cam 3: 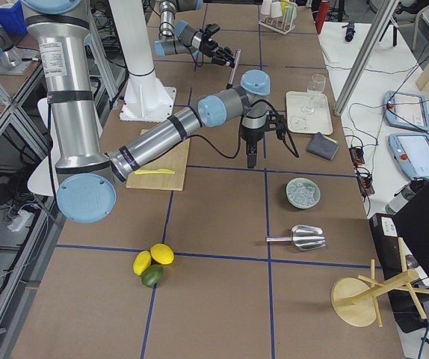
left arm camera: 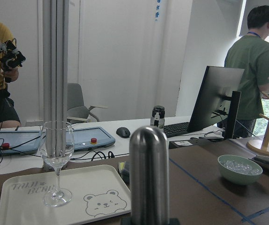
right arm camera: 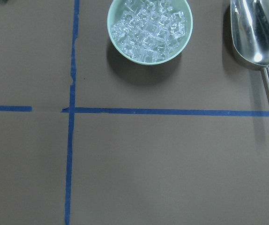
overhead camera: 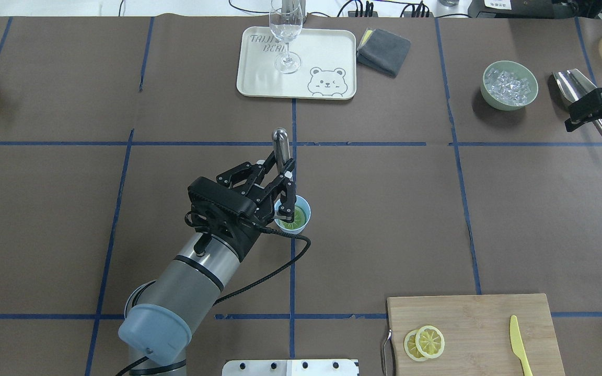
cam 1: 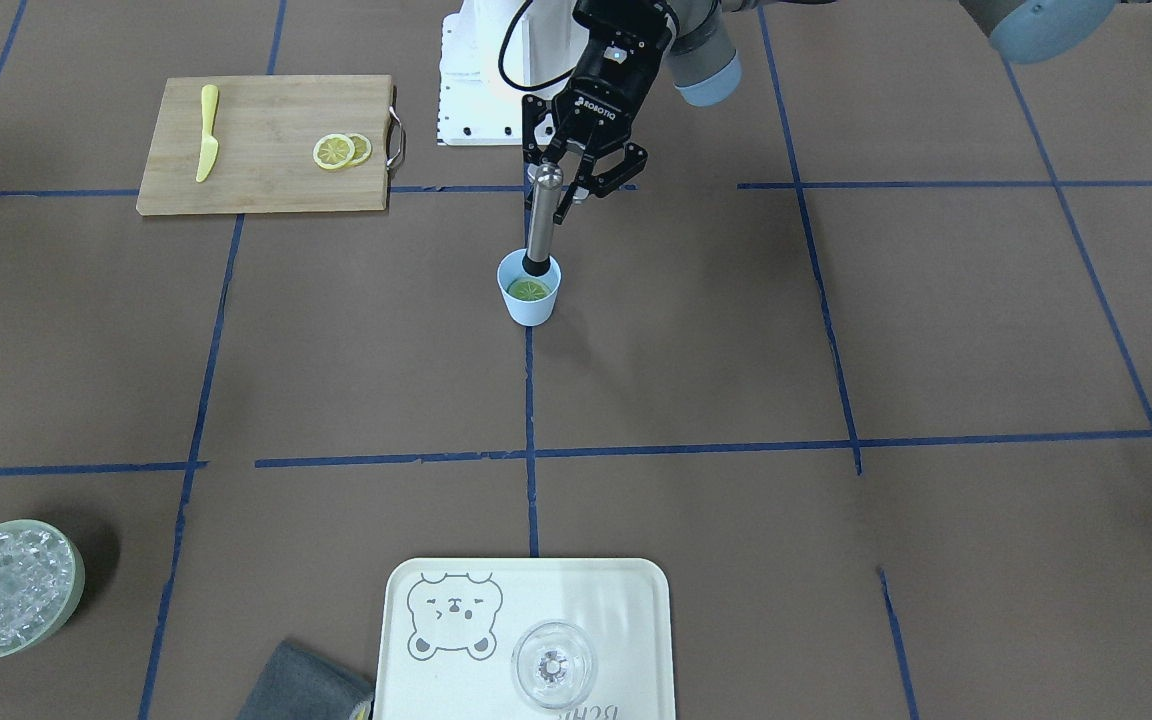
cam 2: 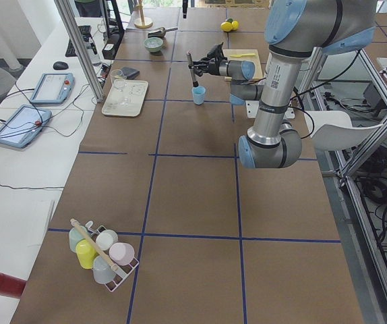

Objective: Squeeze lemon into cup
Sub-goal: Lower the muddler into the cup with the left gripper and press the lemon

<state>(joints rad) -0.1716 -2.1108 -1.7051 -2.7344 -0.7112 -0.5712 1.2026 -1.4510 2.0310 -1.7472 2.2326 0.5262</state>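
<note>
The light-blue cup (cam 1: 533, 310) stands near the table's middle on a blue tape line. A lemon slice (cam 1: 528, 291) lies flat inside it, looking greenish. A steel muddler (cam 1: 541, 225) is held over the cup with its black tip above the slice. My left gripper (cam 1: 554, 195) reaches in level and is shut on the muddler's shaft, above the cup (overhead camera: 306, 209). In the left wrist view the muddler (left arm camera: 148, 178) rises upright, dead centre. My right gripper (overhead camera: 572, 112) hangs open and empty at the table's right end, far from the cup.
Two more lemon slices (cam 1: 341, 150) and a yellow plastic knife (cam 1: 207, 132) lie on the wooden cutting board (cam 1: 266, 190). A tray (cam 1: 586, 590) holds a clear glass (cam 1: 553, 665). A green bowl of ice (overhead camera: 489, 96) and a metal scoop (overhead camera: 575, 83) sit below my right gripper.
</note>
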